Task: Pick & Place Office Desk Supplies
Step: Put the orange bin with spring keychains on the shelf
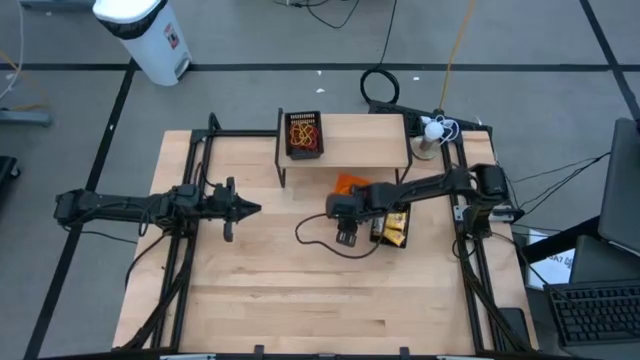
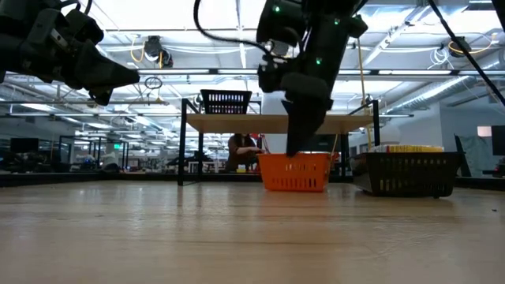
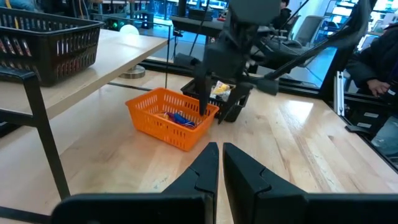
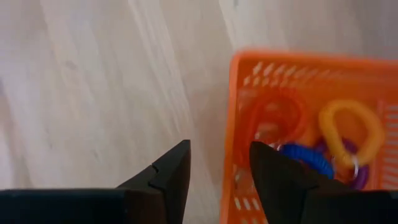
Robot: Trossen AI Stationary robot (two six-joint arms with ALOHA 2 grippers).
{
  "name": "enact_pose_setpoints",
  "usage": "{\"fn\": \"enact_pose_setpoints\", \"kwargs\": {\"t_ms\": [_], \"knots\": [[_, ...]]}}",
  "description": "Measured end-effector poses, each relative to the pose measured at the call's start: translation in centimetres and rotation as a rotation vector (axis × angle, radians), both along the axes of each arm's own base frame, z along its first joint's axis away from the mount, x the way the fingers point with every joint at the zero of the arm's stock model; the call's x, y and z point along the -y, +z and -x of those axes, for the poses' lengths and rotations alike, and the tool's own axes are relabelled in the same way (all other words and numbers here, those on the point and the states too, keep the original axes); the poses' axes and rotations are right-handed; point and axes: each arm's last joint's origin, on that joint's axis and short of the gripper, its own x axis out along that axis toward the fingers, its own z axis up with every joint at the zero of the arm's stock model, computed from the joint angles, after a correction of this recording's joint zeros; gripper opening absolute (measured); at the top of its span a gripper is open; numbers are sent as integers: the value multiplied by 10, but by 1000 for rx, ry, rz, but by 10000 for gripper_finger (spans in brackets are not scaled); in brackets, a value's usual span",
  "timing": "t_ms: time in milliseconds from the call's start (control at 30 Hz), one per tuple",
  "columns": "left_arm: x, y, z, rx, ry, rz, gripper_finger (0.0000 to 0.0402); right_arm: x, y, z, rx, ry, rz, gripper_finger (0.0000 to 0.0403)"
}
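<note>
The orange bin point(image 4: 298, 81) sits on the table in front of the raised shelf point(image 1: 350, 150). It holds coiled rings: a yellow one point(image 4: 348, 127), a blue one point(image 4: 305, 155), an orange-red one point(image 4: 273, 118) and a purple one. My right gripper point(image 4: 219, 165) is open and points down over the bin's wall point(image 3: 204, 111). One finger stands outside the wall and one inside; whether they touch it I cannot tell. My left gripper point(image 3: 221, 163) is shut and hovers above the table's left half point(image 1: 248, 208), empty. Yellow packets lie in a black mesh bin point(image 1: 393, 230) beside the orange bin.
A second black mesh bin point(image 1: 303, 135) with red and tan rubber bands stands on the shelf. A black cable point(image 1: 320, 243) loops over the table below my right arm. A white lamp point(image 1: 432, 130) stands at the far right corner. A person point(image 3: 379, 56) is beyond the table's edge.
</note>
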Motion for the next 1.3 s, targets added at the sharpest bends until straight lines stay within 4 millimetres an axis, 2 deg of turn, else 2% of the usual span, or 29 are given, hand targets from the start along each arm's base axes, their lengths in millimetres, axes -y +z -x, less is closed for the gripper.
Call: {"fn": "enact_pose_setpoints", "kwargs": {"t_ms": [300,667,833,967,1133,1300], "knots": [[0,0,0,0,-1,1,24,4,0,0,-6,1,30,118],[0,0,0,0,-1,1,24,2,-3,4,-42,79,-2,129],[0,0,0,0,-3,2,24,2,-9,7,-58,79,39,121],[0,0,0,1,-2,15,24,3,-9,7,-59,75,54,90],[0,0,0,1,-2,17,24,3,-9,7,-62,94,60,17],[0,0,0,1,-2,17,24,-3,-9,8,-71,115,65,11]]}}
